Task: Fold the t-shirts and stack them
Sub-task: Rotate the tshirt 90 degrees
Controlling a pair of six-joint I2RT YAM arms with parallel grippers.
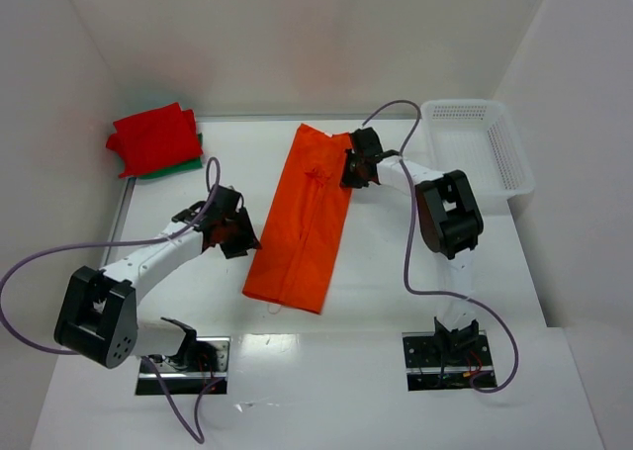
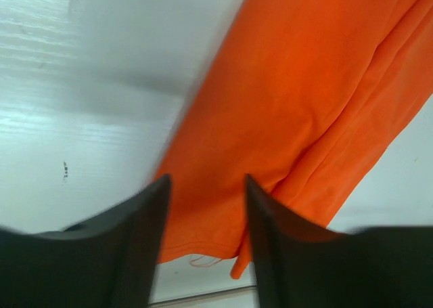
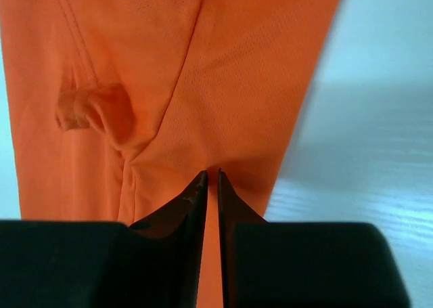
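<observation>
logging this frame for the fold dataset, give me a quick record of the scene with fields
orange t-shirt: folded lengthwise into a long strip, mid-table
left end effector: open, at the strip's left edge
right end effector: shut on the strip's far right edge
stack: folded red t-shirt atop green garment, far left corner
basket: white, far right

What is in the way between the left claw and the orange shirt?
Nothing visible. The left gripper is open right at the shirt's left edge, with mostly cloth showing between its fingers. The right gripper is shut on the shirt's far right edge, not in between.
</observation>
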